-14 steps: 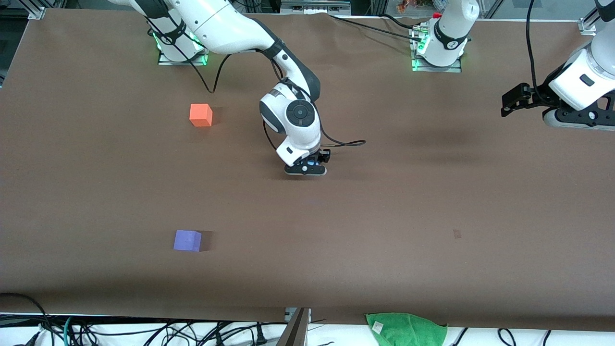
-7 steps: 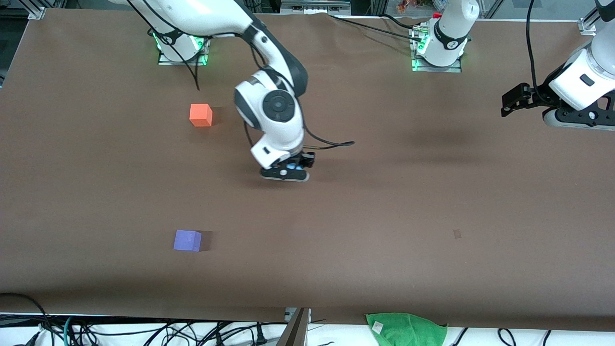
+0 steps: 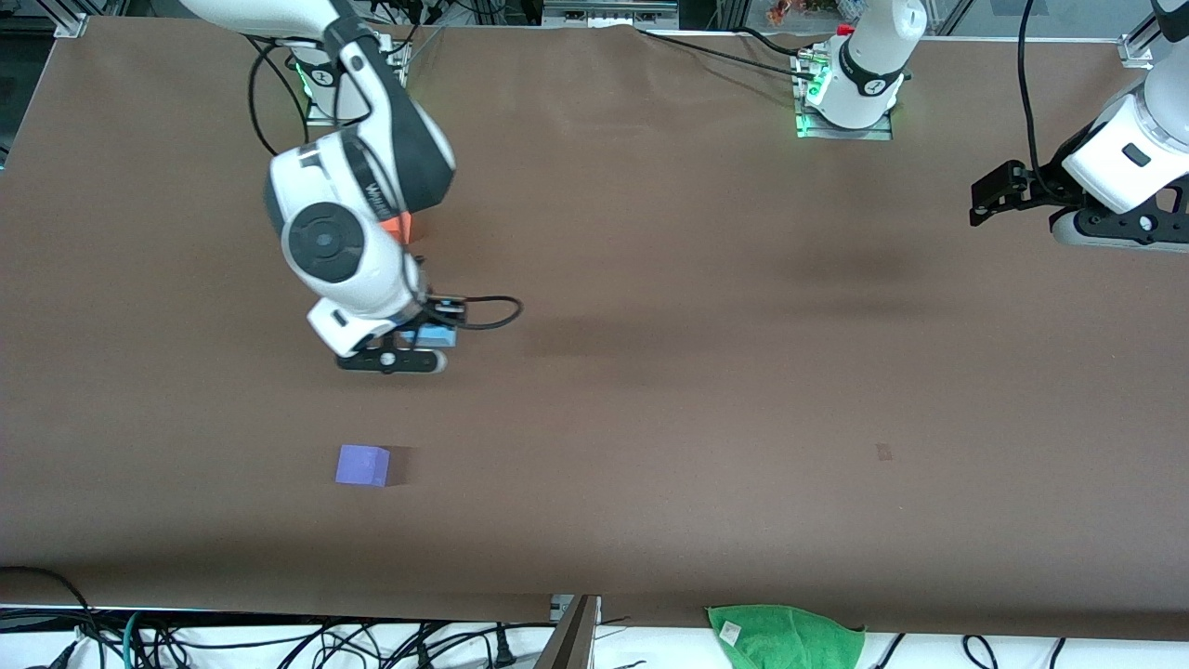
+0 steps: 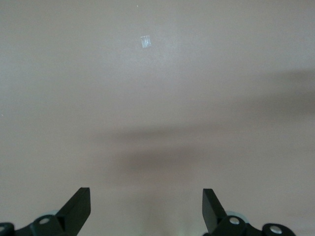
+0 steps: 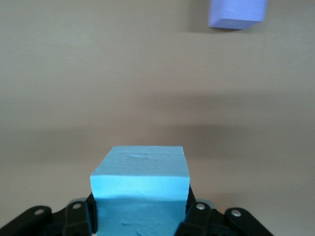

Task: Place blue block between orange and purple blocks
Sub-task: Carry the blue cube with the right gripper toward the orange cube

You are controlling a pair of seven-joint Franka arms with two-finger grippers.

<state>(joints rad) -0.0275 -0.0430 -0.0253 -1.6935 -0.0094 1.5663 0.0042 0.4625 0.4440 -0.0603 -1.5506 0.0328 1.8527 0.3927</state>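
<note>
Right gripper (image 3: 423,348) grips my blue block (image 5: 140,189) above the table between the orange block (image 3: 400,226) and purple block (image 3: 362,465). Left gripper (image 4: 146,211) waits spread open. Releasing high, I judge, could bounce it off line.
</note>
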